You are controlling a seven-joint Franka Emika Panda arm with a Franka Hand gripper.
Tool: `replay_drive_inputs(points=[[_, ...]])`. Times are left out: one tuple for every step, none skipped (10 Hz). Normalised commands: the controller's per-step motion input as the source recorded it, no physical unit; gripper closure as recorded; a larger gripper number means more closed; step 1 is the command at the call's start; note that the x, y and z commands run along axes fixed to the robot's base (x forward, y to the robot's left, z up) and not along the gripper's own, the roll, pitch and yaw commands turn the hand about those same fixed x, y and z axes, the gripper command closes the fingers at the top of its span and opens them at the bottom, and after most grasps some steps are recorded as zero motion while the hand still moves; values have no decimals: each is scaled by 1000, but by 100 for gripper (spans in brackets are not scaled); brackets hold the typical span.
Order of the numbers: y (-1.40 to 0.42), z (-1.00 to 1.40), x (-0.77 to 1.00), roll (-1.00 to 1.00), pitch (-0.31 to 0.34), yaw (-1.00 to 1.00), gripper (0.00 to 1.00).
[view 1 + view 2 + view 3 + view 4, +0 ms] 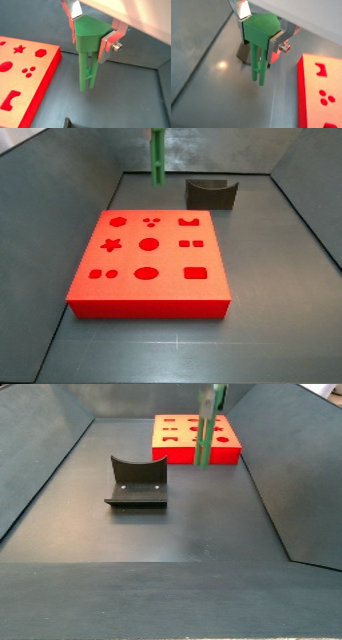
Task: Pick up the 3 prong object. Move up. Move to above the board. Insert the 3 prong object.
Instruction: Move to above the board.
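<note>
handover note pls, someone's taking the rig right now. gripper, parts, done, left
Gripper: shut on the 3 prong object, holding its head, prongs hanging down, clear of the floor.
Board: flat on the floor, cutouts empty, three-dot hole in its far row. The peg hangs beside the board, not over it.
U-shaped block: untouched, beyond the board.
Done: pick and lift.
Left: move above the board, insert.
</note>
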Motion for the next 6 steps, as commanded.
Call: replay_drive_inputs(points=[[127,1000,9,127,-230,-143,100],[118,1000,1,116,-175,-113,100],[104,1000,-5,89,-40,-65,100],[99,1000,-8,78,1,-53,100],[71,797,8,60,53,-38,100],[51,564,22,46,89,-30,100]])
